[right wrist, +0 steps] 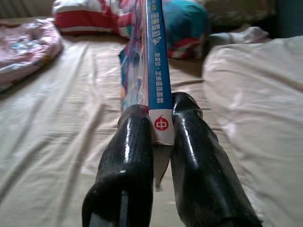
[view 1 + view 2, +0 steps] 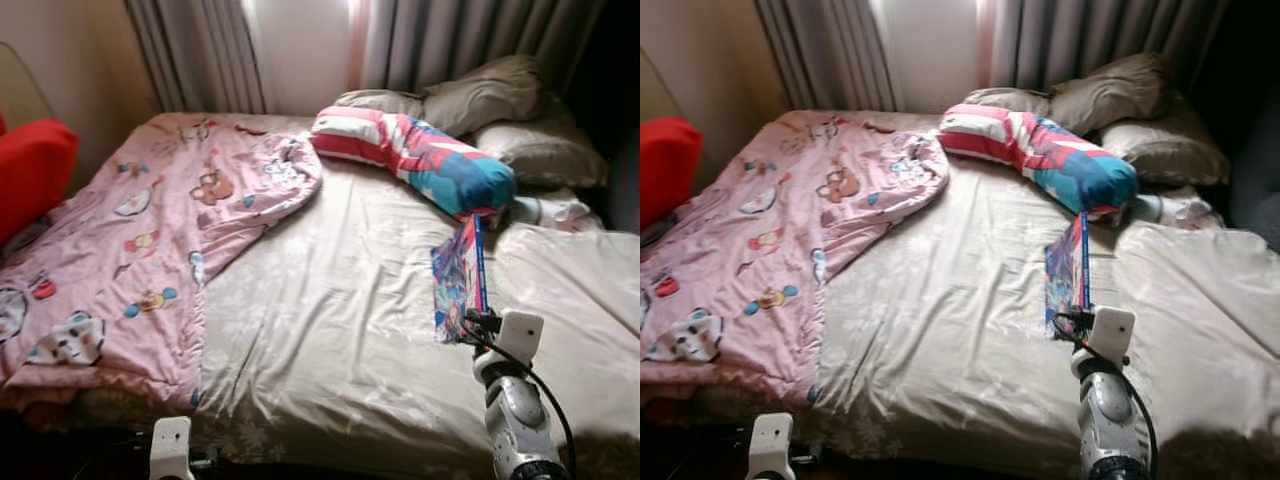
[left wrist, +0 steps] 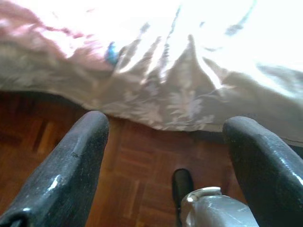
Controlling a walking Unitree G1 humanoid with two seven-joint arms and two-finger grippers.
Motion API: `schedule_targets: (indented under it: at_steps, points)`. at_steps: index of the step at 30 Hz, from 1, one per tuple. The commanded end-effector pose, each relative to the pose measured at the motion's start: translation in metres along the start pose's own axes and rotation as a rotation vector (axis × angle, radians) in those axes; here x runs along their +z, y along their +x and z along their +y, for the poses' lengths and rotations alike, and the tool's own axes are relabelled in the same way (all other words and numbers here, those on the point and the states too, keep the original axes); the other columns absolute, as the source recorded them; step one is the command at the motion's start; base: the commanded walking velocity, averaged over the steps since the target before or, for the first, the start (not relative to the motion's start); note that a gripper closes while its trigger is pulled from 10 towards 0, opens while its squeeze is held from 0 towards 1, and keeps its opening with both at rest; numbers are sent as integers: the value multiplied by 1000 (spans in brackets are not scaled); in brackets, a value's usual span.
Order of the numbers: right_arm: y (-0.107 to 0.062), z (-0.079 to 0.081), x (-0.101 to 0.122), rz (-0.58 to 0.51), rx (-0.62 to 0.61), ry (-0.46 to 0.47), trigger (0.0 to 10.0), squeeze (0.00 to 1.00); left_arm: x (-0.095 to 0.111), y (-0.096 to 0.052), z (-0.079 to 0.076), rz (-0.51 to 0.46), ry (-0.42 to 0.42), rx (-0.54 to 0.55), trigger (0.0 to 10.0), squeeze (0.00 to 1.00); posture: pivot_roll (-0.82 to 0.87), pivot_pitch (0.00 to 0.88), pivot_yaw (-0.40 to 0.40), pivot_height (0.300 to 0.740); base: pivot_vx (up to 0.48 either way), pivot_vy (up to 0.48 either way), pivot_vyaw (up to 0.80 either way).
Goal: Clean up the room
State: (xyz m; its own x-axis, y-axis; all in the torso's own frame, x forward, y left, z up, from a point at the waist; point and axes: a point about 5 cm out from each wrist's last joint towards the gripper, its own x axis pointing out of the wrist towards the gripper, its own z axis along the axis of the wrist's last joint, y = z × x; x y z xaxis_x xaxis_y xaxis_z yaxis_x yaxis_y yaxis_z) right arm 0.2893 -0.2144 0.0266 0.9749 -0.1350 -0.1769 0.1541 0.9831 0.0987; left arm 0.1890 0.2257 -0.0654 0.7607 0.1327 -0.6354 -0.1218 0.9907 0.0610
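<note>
— What's over on the left side?

— The left gripper (image 3: pixel 163 156) hangs low off the foot edge of the bed (image 2: pixel 330 350), jaws wide with nothing between them, pointed at the parquet floor (image 3: pixel 137 175) and the sheet's overhang. Up on the bed, a pink cartoon quilt (image 2: pixel 150 240) covers the left half, with a red cushion (image 2: pixel 30 170) past that edge.

— And the book?

— The children's book (image 2: pixel 462 280) is in the right gripper (image 1: pixel 162 130), jaws closed flat on either cover right at the bottom of its blue spine (image 1: pixel 156 61). It's held on edge above the right half of the bed, near the foot edge.

— Which way does it run?

— Its long axis goes straight out from the jaws toward the head of the bed, its far end well short of the striped red-and-blue bolster (image 2: pixel 415 155) and the tan pillows (image 2: pixel 500 110).

— So the right arm carries it?

— I'd say so; the left is well away. Gripped at one end, the long book could swing or sag, so I'd expect it to need a slow carry.
</note>
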Motion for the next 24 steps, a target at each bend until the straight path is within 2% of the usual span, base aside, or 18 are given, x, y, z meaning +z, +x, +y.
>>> schedule_targets:
  at_steps: [1,8,18,22,24]
  points:
    - [3,0,8,-33,-1,2,10000,0,-3,-1,1,18,-7,1,10000,0,-39,0,9,740,0,0,-750]
    - [5,2,10,-40,-1,-12,10000,0,-9,-3,4,43,-13,6,10000,0,-32,0,5,740,0,0,0]
    - [5,2,8,-30,0,2,10000,0,-13,-5,5,62,-15,8,10000,0,-31,3,6,740,259,0,0]
    - [5,1,9,-33,-2,6,10000,0,-15,-5,5,70,-13,8,10000,0,-31,3,5,740,289,0,-713]
    - [5,1,9,-38,-4,5,10000,0,-15,-5,5,72,-14,9,10000,0,-31,4,5,740,289,0,0]
